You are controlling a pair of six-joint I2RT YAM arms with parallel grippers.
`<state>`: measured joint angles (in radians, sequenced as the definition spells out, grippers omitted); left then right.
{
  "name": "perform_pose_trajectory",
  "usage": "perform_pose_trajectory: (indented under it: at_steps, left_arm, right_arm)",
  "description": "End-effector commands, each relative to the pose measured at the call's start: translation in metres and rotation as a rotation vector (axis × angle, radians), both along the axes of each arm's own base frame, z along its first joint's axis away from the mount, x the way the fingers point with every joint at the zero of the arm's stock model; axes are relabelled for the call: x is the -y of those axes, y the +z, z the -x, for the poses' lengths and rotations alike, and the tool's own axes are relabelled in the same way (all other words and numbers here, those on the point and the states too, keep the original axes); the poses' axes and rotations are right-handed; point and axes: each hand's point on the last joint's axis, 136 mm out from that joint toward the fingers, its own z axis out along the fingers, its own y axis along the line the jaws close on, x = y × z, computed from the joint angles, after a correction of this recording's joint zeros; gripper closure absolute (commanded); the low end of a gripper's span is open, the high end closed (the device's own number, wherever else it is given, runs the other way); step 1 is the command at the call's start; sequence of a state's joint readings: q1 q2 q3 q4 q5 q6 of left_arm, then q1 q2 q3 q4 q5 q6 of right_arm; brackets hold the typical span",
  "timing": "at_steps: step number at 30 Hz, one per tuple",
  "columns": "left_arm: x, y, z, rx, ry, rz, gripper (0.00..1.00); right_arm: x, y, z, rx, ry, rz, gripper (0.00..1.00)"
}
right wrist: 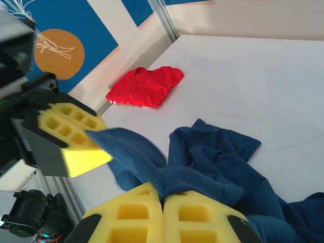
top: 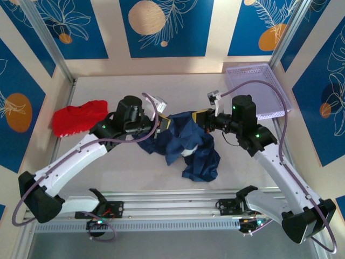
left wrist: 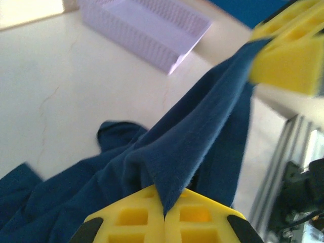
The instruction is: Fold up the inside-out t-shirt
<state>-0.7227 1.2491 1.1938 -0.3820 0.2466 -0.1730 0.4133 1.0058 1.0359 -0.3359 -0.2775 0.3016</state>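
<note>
Yellow pads (left wrist: 134,217) of the left gripper (left wrist: 164,215) are pressed together on a fold of the navy t-shirt (left wrist: 202,136). The right gripper (right wrist: 163,205) is likewise clamped on a shirt edge. A band of cloth is stretched between the two, lifted. The rest lies crumpled mid-table (top: 126,174), between the arms. The red garment (top: 78,117) lies left, well apart. The lavender basket (top: 259,89) sits far right.

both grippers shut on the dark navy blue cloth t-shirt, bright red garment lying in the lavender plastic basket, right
No: the bright red garment lies on the table, far from the lavender plastic basket, as the top external view shows. Left gripper and right gripper are shut on the navy t-shirt.
</note>
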Motion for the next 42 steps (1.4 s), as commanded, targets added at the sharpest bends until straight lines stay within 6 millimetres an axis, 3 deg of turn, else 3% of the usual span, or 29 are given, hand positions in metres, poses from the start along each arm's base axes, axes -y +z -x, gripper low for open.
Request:
perform_pose_trajectory:
  at_steps: [1, 5, 9, 18, 26, 31, 38, 42]
  left_arm:
    - [-0.022, -0.023, -0.015, 0.012, 0.083, -0.159, 1.00]
    - [-0.004, -0.040, -0.009, -0.043, -0.014, -0.149, 1.00]
    - [0.016, -0.035, -0.001, -0.054, -0.096, -0.031, 1.00]
    - [0.002, -0.031, -0.015, 0.005, 0.015, -0.047, 1.00]
    - [0.004, 0.001, -0.004, 0.062, -0.026, 0.057, 1.00]
    - [0.005, 0.008, -0.003, 0.066, -0.035, 0.061, 1.00]
    - [0.009, 0.014, -0.006, 0.061, -0.039, 0.065, 1.00]
    - [0.010, 0.015, -0.006, 0.060, -0.041, 0.064, 1.00]
  right_arm:
    - [0.004, 0.006, -0.003, -0.005, -0.017, 0.001, 1.00]
    - [0.003, 0.008, -0.003, -0.076, 0.002, -0.070, 1.00]
    - [0.000, 0.008, -0.006, -0.122, 0.007, -0.118, 1.00]
    - [0.005, -0.017, -0.017, -0.194, -0.034, -0.027, 1.00]
    - [0.017, -0.048, -0.013, -0.218, -0.085, 0.092, 0.83]
    - [0.026, -0.062, -0.011, -0.183, -0.154, 0.198, 0.70]
    - [-0.001, -0.057, 0.007, -0.080, -0.021, 0.183, 0.59]
    - [-0.007, -0.064, 0.006, -0.076, -0.010, 0.190, 0.57]
